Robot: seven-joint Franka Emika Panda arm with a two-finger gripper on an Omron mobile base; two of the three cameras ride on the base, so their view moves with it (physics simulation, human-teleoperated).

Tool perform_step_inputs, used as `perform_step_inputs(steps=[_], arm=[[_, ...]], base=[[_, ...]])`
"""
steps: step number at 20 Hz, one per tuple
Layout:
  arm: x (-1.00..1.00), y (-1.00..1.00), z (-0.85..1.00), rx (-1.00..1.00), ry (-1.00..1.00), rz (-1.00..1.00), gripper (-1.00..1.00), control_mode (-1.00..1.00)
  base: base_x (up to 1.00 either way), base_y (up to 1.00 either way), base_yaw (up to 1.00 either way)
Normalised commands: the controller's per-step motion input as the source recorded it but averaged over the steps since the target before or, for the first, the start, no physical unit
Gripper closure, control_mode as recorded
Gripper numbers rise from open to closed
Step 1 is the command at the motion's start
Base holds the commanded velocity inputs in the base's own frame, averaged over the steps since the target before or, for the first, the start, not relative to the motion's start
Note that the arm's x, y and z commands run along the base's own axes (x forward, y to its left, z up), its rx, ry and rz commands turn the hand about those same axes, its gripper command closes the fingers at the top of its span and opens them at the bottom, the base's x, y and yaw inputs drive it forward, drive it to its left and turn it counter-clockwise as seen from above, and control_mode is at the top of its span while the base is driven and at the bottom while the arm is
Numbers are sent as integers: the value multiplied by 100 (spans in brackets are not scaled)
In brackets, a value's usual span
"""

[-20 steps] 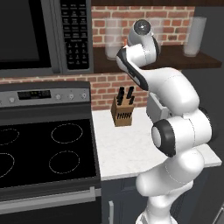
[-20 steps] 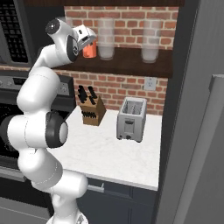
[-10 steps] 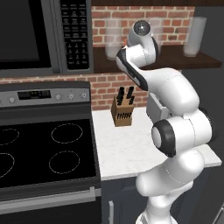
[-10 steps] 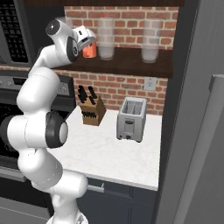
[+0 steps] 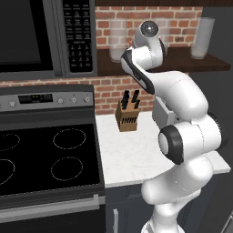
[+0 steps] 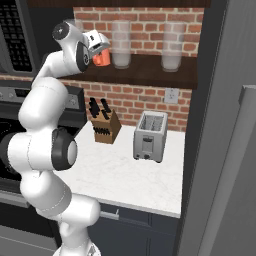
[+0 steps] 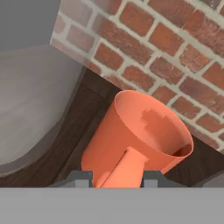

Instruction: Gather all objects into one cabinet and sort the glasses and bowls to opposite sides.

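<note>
One orange cup point(image 7: 135, 140) sits on the dark shelf point(image 6: 150, 75) by the brick wall point(image 7: 175, 57), just beside a tall clear jar point(image 6: 121, 45), with the claw point(image 6: 97, 47) clamped on it.

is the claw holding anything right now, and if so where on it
The claw is around the orange cup on the wooden shelf, closing near its rim; a firm hold cannot be confirmed.

On the wooden shelf point(image 6: 145, 75), the orange cup point(image 7: 135, 135) stands hemmed between brick wall point(image 7: 166, 52) and a frosted jar point(image 6: 121, 45).
</note>
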Motion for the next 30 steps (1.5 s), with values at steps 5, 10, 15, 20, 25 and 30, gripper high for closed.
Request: perform_step_inputs(steps=[5,10,15,20,25,30], arm=[[0,0,0,0,0,0,100,-100],[-1,0,0,0,0,0,100,-100],[-27,0,0,0,-3,0,100,-100],[-63,0,3,2,-9,0,100,-100],[-84,-7,2,18,-3,0,100,-100],[-86,-15,32,40,0,0,100,-100]], base=[[0,0,0],[0,0,0],[0,0,0],[0,0,0],[0,0,0],[0,0,0]])
